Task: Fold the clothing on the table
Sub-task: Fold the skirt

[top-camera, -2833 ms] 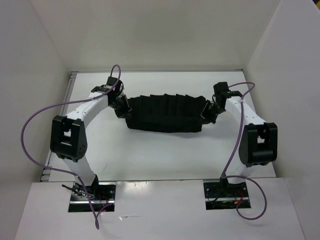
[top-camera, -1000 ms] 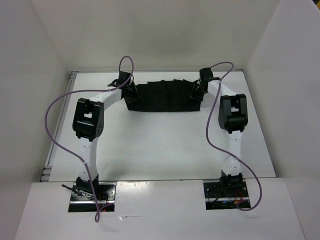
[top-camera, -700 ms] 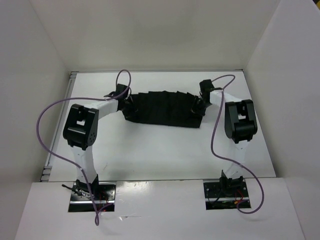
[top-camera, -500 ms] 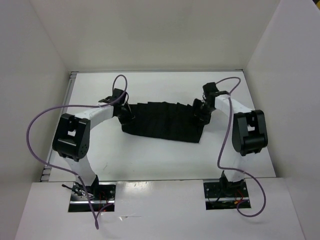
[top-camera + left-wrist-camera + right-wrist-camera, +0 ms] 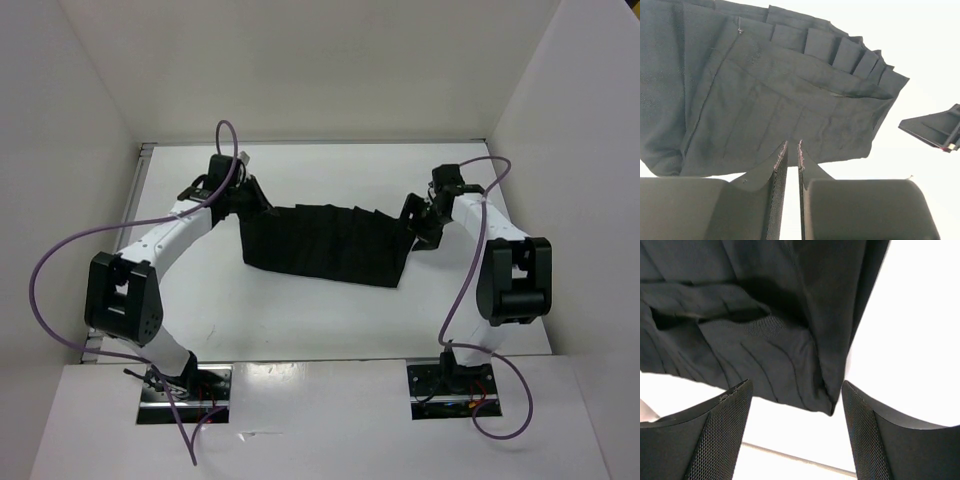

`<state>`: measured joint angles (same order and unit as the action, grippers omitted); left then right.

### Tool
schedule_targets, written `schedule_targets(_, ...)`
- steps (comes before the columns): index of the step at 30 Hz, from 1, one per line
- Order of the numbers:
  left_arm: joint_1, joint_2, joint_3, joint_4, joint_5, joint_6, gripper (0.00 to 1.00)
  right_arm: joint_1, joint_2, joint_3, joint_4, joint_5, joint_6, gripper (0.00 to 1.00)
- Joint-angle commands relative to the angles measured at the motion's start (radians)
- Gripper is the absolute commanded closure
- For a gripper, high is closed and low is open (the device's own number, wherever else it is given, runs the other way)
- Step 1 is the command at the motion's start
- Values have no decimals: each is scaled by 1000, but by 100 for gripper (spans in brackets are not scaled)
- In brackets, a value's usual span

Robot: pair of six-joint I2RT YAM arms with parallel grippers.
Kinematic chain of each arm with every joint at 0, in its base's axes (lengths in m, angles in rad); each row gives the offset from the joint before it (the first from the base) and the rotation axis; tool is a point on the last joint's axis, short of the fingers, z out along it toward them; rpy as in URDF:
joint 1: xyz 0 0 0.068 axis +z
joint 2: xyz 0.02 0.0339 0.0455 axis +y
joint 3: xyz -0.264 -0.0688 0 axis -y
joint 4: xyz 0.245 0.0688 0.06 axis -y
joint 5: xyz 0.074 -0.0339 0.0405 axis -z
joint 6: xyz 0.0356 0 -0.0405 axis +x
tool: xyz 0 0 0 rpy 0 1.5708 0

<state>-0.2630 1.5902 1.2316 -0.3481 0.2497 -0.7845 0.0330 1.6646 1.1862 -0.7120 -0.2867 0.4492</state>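
1. The pleated black garment (image 5: 325,245) lies spread on the white table (image 5: 300,320), in the middle.
2. Left gripper (image 5: 248,196), at its 10 o'clock corner: jaws barely parted, gripping nothing.
3. Right gripper (image 5: 416,222), at its 2 o'clock corner: released, jaws wide.

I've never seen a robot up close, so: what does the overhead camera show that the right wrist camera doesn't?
Overhead only: left arm, right arm, purple cables, and the whole clothing lying between them. Right wrist only: the right pincer up close, its meshed fingers wide apart, gripping nothing. Both: black pleated clothing on the white table.
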Motion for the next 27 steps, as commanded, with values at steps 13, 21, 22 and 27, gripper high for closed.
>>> schedule_targets(13, 82, 39, 61, -38, -155, 59, 70, 240, 296, 429, 12, -146, -332, 30)
schedule_targets(21, 116, 91, 97, -124, -161, 68, 70, 260, 509, 607, -17, -376, -498, 36)
schedule_targets(22, 116, 91, 97, -124, -161, 68, 70, 269, 533, 633, -17, -399, -510, 36)
schedule_targets(27, 116, 91, 79, -134, -152, 68, 70, 340, 590, 707, -59, -440, -547, 36)
